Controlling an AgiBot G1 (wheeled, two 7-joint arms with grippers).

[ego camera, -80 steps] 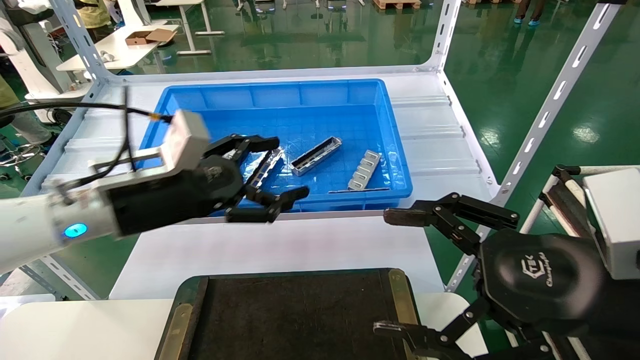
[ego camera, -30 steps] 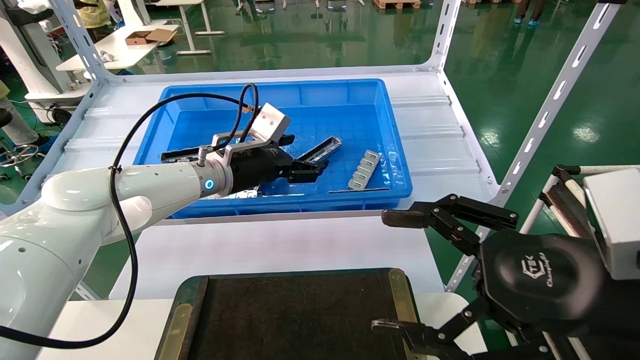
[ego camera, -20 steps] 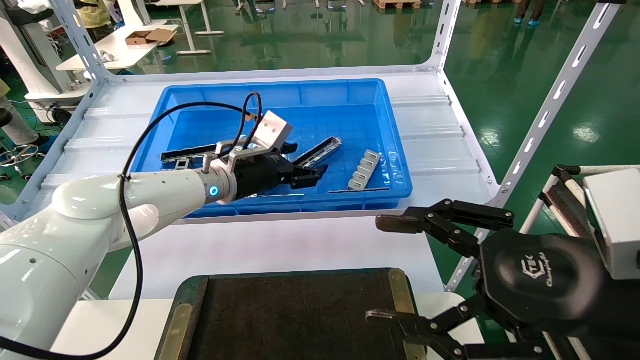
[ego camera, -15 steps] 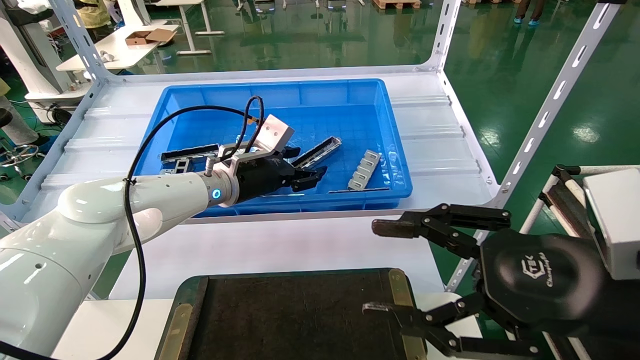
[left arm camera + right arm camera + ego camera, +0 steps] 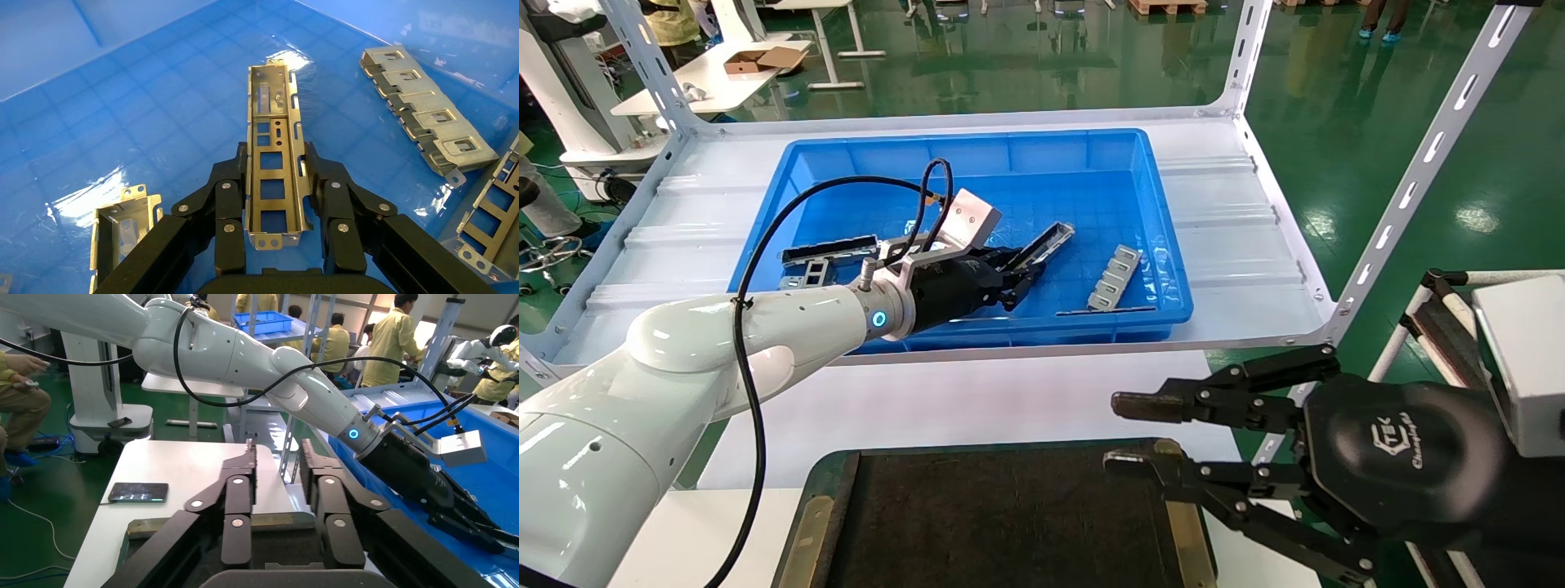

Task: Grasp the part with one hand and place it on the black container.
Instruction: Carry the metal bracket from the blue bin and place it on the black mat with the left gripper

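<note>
The part, a slim silver-grey U channel with cut-outs, lies in the blue bin. My left gripper reaches into the bin and is shut on the part's near end. In the left wrist view the part runs away from the palm, and the fingers press on both its side walls at the left gripper. My right gripper hovers open and empty over the right rim of the black container. It also shows in the right wrist view, above the container's rim.
A flat silver plate with rectangular holes lies right of the part; it also shows in the left wrist view. More metal pieces lie at the bin's left. White shelf uprights stand on the right.
My left gripper has reached deeper into the bin and closed its fingers on the part's near end. My right gripper's fingers have narrowed from wide open and shifted slightly left.
</note>
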